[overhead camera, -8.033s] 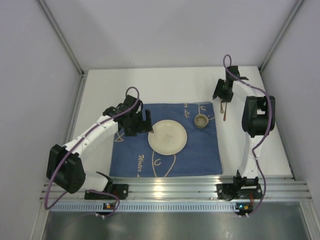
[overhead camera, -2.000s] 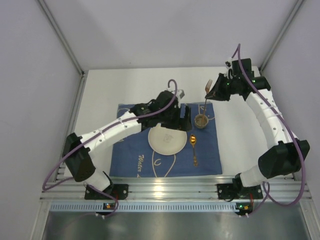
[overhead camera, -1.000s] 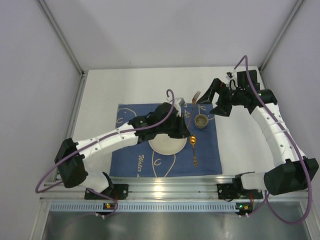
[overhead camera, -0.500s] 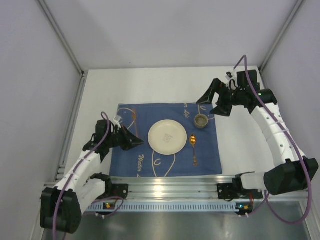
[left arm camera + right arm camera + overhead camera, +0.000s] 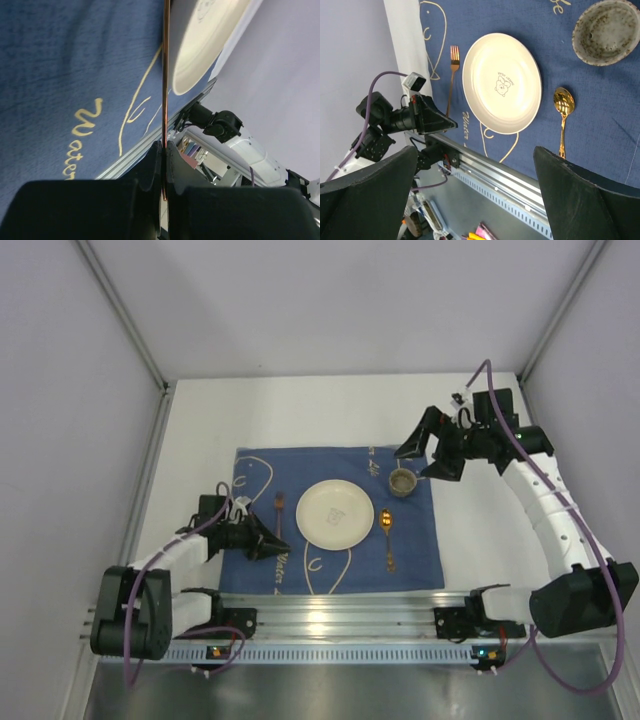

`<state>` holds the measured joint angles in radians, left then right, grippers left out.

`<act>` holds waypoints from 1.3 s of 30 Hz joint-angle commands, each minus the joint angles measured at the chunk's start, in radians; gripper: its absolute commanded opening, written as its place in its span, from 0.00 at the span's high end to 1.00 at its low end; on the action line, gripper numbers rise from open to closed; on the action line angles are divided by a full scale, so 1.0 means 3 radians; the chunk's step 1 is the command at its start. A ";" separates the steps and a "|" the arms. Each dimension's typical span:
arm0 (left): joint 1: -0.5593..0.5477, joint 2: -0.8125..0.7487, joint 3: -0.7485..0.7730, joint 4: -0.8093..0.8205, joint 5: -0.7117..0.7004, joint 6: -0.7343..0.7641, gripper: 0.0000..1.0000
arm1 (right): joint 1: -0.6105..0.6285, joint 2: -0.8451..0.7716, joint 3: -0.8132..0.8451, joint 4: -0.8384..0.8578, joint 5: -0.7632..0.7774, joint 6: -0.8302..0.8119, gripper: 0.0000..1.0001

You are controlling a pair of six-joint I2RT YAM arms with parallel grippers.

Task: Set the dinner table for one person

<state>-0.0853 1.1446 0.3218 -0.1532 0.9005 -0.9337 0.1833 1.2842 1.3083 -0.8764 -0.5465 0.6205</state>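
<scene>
Here's the spread: the placemat point(image 5: 300, 465) lies on the dinner table point(image 5: 300, 410), close behind the front rail point(image 5: 350, 612). At the centre of the mat sits the plate point(image 5: 335, 514). Just left of it runs the fork point(image 5: 279, 510), clear of the rim, tines away and handle toward the rail. Its near end is pinched in the left gripper point(image 5: 276, 543) at the mat's front-left. Right of the plate lies the spoon point(image 5: 387, 538), parallel to the fork, bowl end away. Behind the spoon, in the mat's far-right corner, stands the small bowl point(image 5: 402, 481). The right gripper point(image 5: 420, 452) hangs above that corner, just behind the bowl.
</scene>
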 commanded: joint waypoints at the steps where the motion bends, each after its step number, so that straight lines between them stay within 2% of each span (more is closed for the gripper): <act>1: 0.0039 0.0147 0.0057 -0.0200 0.0168 0.0356 1.00 | 0.0018 -0.0175 -0.0050 0.0043 -0.0004 -0.0054 0.00; 7: 0.0090 0.0438 0.0226 -0.0700 0.0118 0.0678 1.00 | 0.0018 -0.0211 -0.0117 0.0043 0.0022 -0.0074 0.00; 13: 0.0095 0.0710 0.0226 -0.0865 -0.0030 0.0734 0.99 | 0.0018 -0.0211 -0.0178 0.0043 0.0037 -0.0120 0.00; 17: 0.0100 0.0598 0.0303 -0.1038 -0.0230 0.0740 0.80 | 0.0023 -0.0211 -0.0209 0.0048 0.0042 -0.0130 0.00; 18: 0.0110 0.0567 0.0348 -0.1089 -0.0281 0.0740 0.67 | 0.0023 -0.0201 -0.0209 0.0043 0.0042 -0.0135 0.00; 22: 0.0136 0.0444 0.0507 -0.1355 -0.0435 0.0724 0.40 | 0.0028 -0.0180 -0.0214 0.0043 0.0042 -0.0151 0.00; 26: 0.0151 0.0403 0.0686 -0.1498 -0.0506 0.0734 0.35 | 0.0038 -0.0159 -0.0209 0.0043 0.0047 -0.0161 0.00; 34: 0.0156 0.0372 0.1008 -0.1805 -0.0578 0.0780 0.32 | 0.0044 -0.0119 -0.0219 0.0048 0.0078 -0.0186 0.00; 37: 0.0156 0.0388 0.1386 -0.2076 -0.0797 0.0933 0.31 | 0.0049 -0.0093 -0.0219 0.0053 0.0078 -0.0192 0.00; 38: 0.0156 0.0383 0.1711 -0.2178 -0.0945 0.1071 0.31 | 0.0044 -0.0088 -0.0214 0.0053 0.0073 -0.0192 0.00; 39: 0.0156 0.0362 0.1917 -0.2356 -0.1143 0.1128 0.36 | 0.0044 -0.0083 -0.0214 0.0063 0.0063 -0.0192 0.00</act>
<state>-0.0452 1.2850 0.7181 -0.7494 0.6743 -0.6731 0.1879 1.2530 1.2415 -0.8795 -0.5320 0.5770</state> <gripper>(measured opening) 0.667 0.996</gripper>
